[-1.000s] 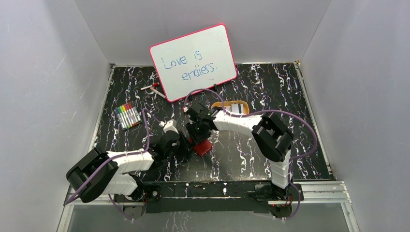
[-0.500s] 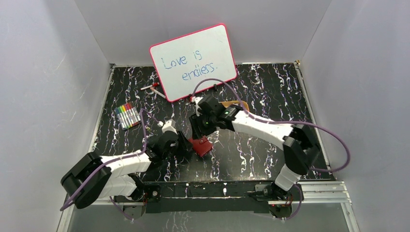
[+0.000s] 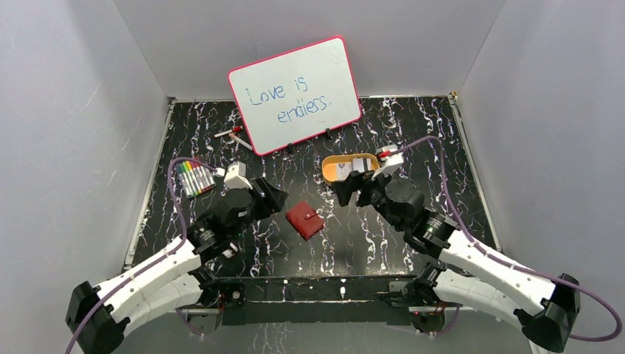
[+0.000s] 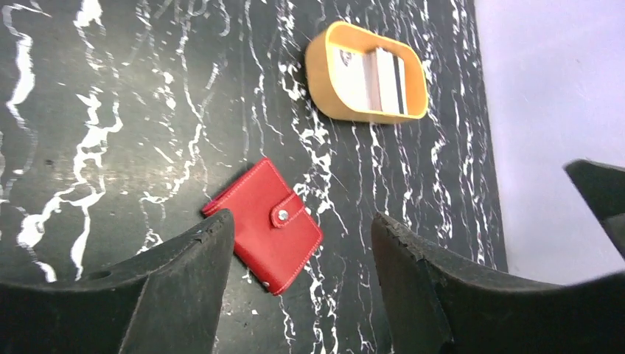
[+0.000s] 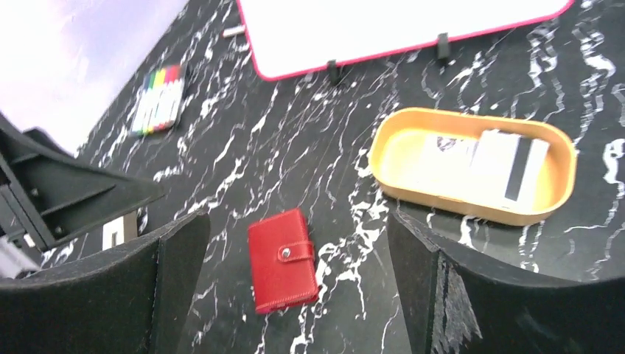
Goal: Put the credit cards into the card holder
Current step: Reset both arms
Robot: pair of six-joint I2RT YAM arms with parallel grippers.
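Progress: holder (image 3: 304,220) shut, cards (image 3: 360,164) in tray (image 3: 326,169)

Nothing that shows counts as done. The holder lies flat on the table (image 3: 383,243) between the two arms, folded, with its snap tab (image 4: 282,214) fastened. The cards sit in the tray, at about 1 o'clock from the holder and well apart from it. By my reading the whole job is left: unsnap and open the holder, lift the cards out of the tray, and slide them into the pockets.

The left gripper (image 4: 301,216) hangs at about 10 o'clock of the holder. The right gripper (image 5: 298,215) is at about 2 o'clock, near the tray's near side. Both are spread wide and hold nothing, and neither touches the holder or the cards.

The holder's inside is hidden while it is folded, so I cannot tell whether any card is in it. The cards overlap: one with a dark stripe lies on top and at least one paler card shows beside it, but the count is unclear. The print on the paler card is too small to read. In each wrist view the fingers run off the bottom edge, and the other arm shows only as a dark shape at the side. The whiteboard (image 3: 295,94) at 12 o'clock and the markers (image 3: 194,176) at 10 o'clock stand clear of the work.
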